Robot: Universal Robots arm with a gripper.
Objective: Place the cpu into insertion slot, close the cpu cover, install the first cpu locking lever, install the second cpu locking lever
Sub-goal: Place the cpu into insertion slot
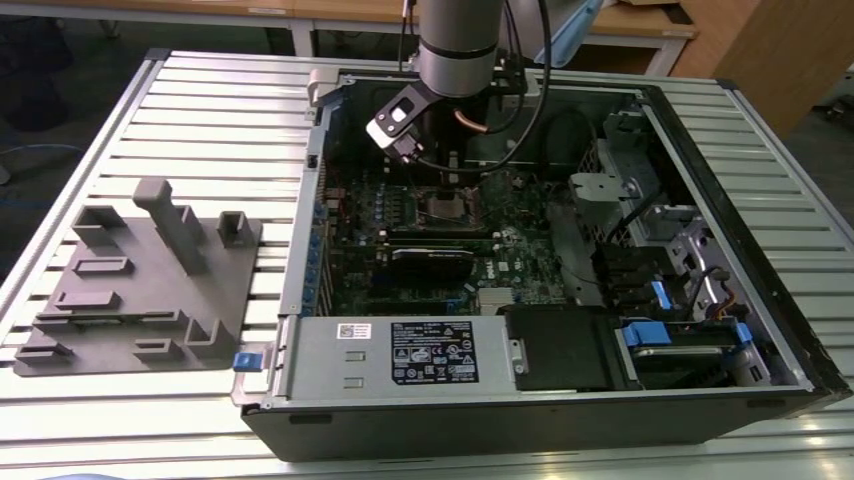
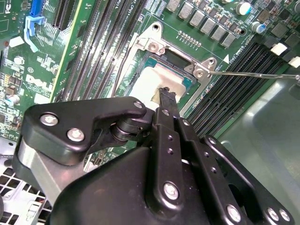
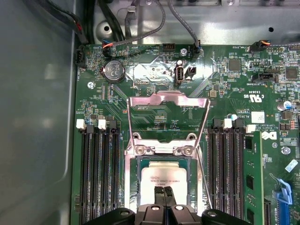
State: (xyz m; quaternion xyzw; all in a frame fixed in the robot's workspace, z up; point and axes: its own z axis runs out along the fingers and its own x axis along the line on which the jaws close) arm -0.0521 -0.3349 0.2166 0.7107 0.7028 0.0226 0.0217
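Grey plastic fixture (image 1: 134,290): lies on the slatted counter (image 1: 200,120) at the exterior view's left, well apart from the work.
Case (image 1: 534,430): open and lying flat just right of the fixture, with the green board (image 1: 527,255) inside.
Slot (image 3: 132,183): sits on the board under the arm, with long memory sockets on both sides of it.
Cpu (image 3: 164,176): lies flat in the slot, silver top up.
Cover (image 3: 168,98): stands open on its hinge at the slot's far edge, beyond the cpu from the jaws. The hinge line runs the same way the jaws close.
Jaws: drawn together or nearly so, holding nothing. The fingertips (image 3: 160,193) are right over the cpu's top; I cannot tell if they touch it.
Lever (image 3: 204,176): a thin wire rod, unlatched, beside the slot.
Views: the first wrist view shows the raised cover's window. The second wrist view shows one fingertip (image 2: 166,99) at the cpu's edge and the lever running out over the sockets.
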